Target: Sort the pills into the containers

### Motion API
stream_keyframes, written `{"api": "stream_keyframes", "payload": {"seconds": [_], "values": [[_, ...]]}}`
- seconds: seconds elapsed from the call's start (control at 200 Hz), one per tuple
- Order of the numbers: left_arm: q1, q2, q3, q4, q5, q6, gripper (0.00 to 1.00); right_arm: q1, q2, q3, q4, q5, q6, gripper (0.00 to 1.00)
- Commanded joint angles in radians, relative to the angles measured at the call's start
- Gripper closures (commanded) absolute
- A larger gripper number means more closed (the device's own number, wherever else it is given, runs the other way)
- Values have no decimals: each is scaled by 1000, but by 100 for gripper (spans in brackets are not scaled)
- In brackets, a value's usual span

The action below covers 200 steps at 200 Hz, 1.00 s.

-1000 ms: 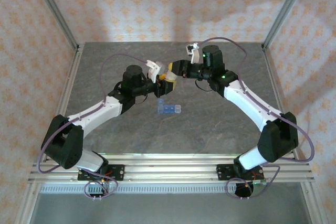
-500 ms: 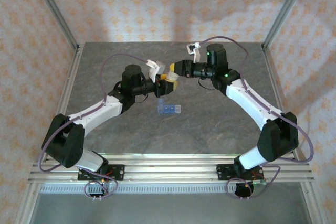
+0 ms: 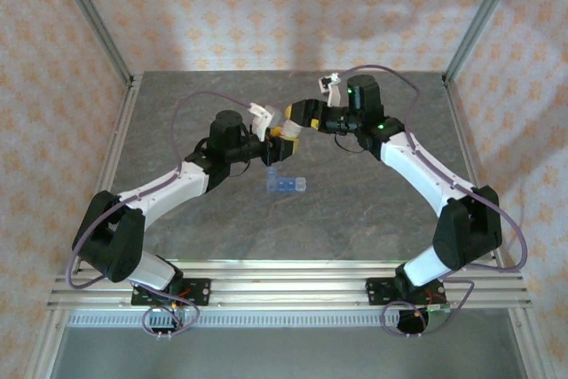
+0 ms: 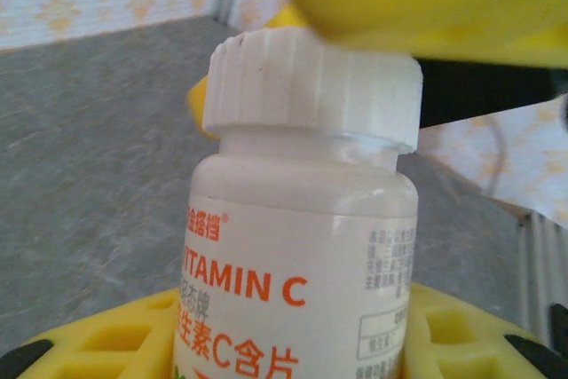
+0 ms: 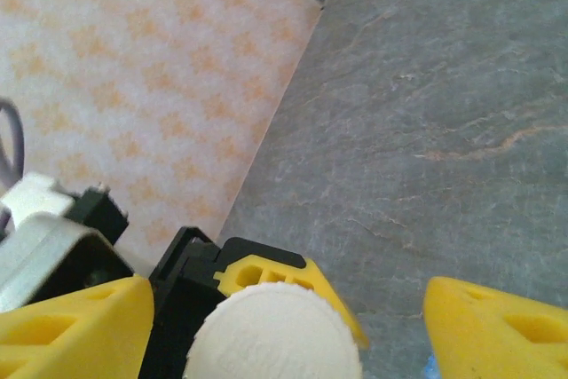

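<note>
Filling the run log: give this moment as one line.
left hand: shut on vitamin C bottle | right hand: open around white cap, cap on | pill box: on table

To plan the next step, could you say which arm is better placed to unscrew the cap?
Probably right: the right gripper straddles the cap, open, while the left gripper holds the bottle.

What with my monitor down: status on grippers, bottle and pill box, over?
Left gripper shut on vitamin C bottle, cap on. Right gripper open, jaws either side of cap. Pill box on table. Nothing blocking.
</note>
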Motion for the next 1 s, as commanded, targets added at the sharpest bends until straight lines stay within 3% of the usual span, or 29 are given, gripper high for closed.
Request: {"api": "stream_keyframes", "payload": {"seconds": [0.0,0.165,0.295,0.706,0.996], "values": [[-15,-56,38,-76,-183,125,100,0,-23,35,4,118,123,18],[-47,-76,35,-113,-361,217,100,3,-7,59,-88,249,260,17],[-70,-79,34,-118,-439,261,100,31,3,56,-92,301,316,17],[-95,-59,47,-137,-452,277,100,94,45,72,-51,313,338,18],[-102,-48,53,-136,-451,276,100,118,54,86,-41,303,342,27]]}}
